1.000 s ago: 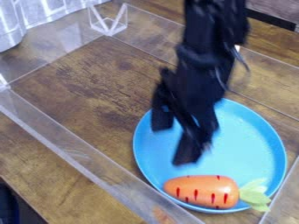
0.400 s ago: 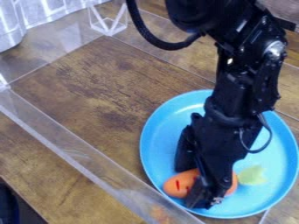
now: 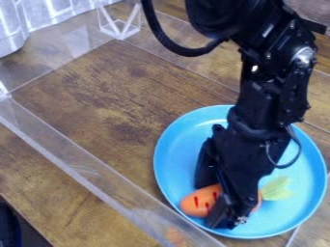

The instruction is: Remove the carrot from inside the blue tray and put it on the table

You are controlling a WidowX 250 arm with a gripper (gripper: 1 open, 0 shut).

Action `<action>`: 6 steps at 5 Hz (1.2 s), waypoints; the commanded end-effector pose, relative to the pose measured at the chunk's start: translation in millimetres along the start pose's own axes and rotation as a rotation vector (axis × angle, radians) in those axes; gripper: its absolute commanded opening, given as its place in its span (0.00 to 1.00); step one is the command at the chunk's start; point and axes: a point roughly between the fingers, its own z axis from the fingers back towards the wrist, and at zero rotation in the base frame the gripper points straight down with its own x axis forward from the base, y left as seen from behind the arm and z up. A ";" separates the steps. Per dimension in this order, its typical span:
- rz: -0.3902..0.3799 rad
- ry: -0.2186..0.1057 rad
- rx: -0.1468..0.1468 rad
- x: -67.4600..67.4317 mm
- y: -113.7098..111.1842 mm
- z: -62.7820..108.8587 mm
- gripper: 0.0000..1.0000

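Note:
The orange carrot lies in the near part of the round light-blue tray, and its pale green top shows to the right of the arm. My black gripper points straight down over the carrot, low in the tray. Its jaws stand open with one finger behind the carrot and the other in front. The arm hides the carrot's middle. The tray rests on the dark brown wooden table.
A clear plastic wall runs along the table's near left edge. A clear plastic piece stands at the back. A grey-and-white cloth hangs in the top left corner.
The gripper has come down from above the tray's middle and now straddles the carrot. Over the last half second it has hardly moved.

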 end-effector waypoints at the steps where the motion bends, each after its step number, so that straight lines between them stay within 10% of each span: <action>1: -0.008 -0.004 -0.010 2.3 -4.8 -2.7 1.00; 5: 0.002 -0.011 -0.035 2.7 -5.9 -7.6 1.00; 6: 0.004 -0.013 -0.042 2.8 -6.4 -8.6 0.00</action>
